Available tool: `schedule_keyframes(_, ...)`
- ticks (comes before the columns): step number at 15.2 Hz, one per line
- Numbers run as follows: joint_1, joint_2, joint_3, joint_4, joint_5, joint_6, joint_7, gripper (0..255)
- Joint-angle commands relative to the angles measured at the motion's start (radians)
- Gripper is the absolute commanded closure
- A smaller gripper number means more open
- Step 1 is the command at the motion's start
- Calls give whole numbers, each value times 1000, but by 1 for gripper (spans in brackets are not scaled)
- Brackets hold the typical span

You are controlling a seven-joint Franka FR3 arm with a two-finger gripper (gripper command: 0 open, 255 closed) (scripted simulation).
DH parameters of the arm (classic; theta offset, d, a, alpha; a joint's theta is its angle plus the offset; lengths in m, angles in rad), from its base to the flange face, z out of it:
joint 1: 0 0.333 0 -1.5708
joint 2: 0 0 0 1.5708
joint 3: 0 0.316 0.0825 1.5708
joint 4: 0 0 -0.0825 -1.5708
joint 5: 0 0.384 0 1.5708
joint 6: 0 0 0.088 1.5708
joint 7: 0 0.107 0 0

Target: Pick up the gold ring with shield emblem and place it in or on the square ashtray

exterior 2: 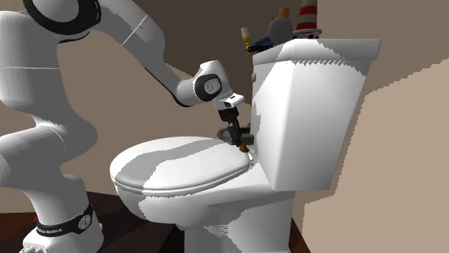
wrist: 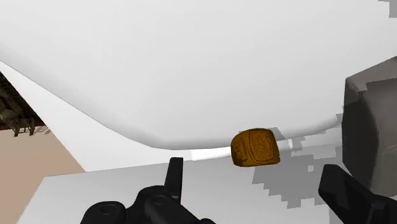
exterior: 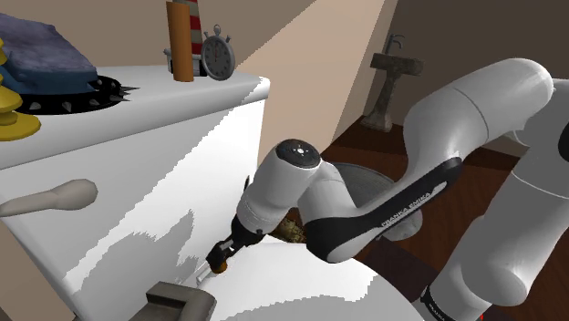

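Black gripper (wrist: 254,177) stands wide open, touching nothing. The gold ring (wrist: 256,147) lies on the white toilet (wrist: 191,63) at its twelve o'clock, just ahead. Advance straight, straddle it evenly, close gently. The grey ashtray (wrist: 372,127) waits at the ring's three o'clock.

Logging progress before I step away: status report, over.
Gripper open, low behind the toilet seat. Gold ring lies ahead between the fingers, not gripped. Grey square ashtray beside it, path clear.
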Motion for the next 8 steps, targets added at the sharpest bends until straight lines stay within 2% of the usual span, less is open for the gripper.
schedule_keyframes(1, 16, 57, -1, 41, -108, 6, 90, 0)
schedule_keyframes(8, 61, 182, -62, 79, -284, 42, 210, 0)
